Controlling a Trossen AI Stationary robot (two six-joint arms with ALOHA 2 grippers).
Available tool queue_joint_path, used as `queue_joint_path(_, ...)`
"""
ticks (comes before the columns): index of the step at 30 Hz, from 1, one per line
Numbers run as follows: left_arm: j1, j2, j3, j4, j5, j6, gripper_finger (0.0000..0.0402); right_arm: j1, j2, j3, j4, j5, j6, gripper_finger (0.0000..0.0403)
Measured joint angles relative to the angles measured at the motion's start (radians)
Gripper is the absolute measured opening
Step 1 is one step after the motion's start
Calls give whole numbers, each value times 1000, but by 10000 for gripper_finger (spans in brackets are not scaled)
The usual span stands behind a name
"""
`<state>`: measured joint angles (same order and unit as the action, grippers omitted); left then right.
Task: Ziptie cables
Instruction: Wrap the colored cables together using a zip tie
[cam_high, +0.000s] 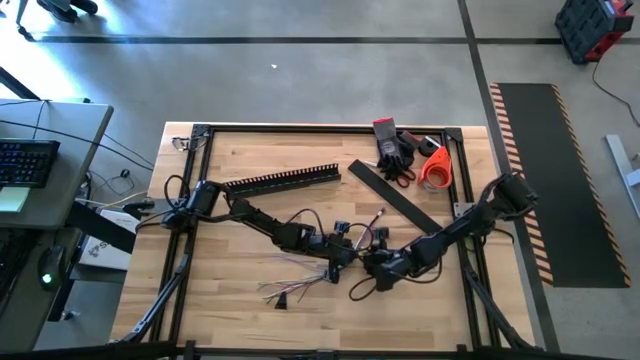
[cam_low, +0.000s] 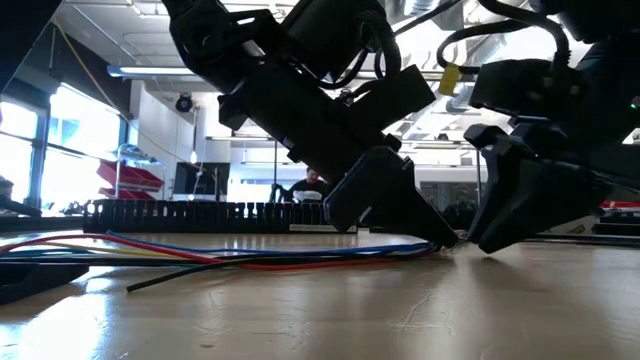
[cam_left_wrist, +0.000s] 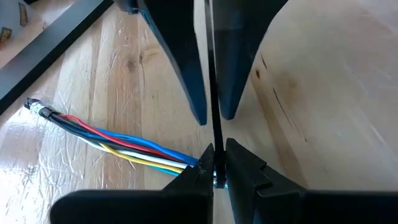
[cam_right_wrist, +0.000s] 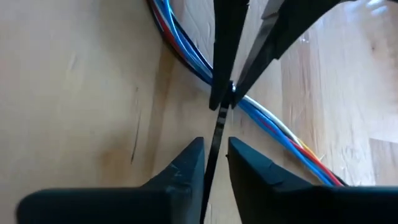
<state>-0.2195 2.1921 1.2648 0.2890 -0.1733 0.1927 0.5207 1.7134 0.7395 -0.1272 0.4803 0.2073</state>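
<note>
The left arm reached in low, and the left gripper (cam_left_wrist: 214, 163) was pinched tight. The right arm came from the other side. The right gripper (cam_right_wrist: 214, 157) faced it, tips nearly touching, jaws a little apart.

A pale wooden worktop (cam_high: 250, 310) in a black frame is carrying the cables (cam_high: 290, 290), lying splayed near its front. A comb-toothed black rail (cam_high: 283, 179) and a flat black strip (cam_high: 392, 195) are lying toward the back, beside black gloves (cam_high: 393, 148) and an orange tape roll (cam_high: 436, 167).
</note>
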Motion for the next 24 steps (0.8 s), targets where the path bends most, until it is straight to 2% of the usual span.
queue_joint_path(6,0,0,-1,1,8,-9,0,-4,3,-2,-5,-15,7,5)
queue_joint_path(10,0,-2,-16,5,7,-10,0,12,2,0,-41,-30,104,2)
queue_joint_path(15,4,-6,-45,20,3,-25,0,88,-5,2,-169,-21,256,1)
queue_joint_path(20,5,-6,-48,29,-3,-23,0,105,-7,4,-150,-17,301,1)
queue_joint_path(24,-6,-10,-47,40,-55,-16,8,95,-5,27,-165,-25,339,0)
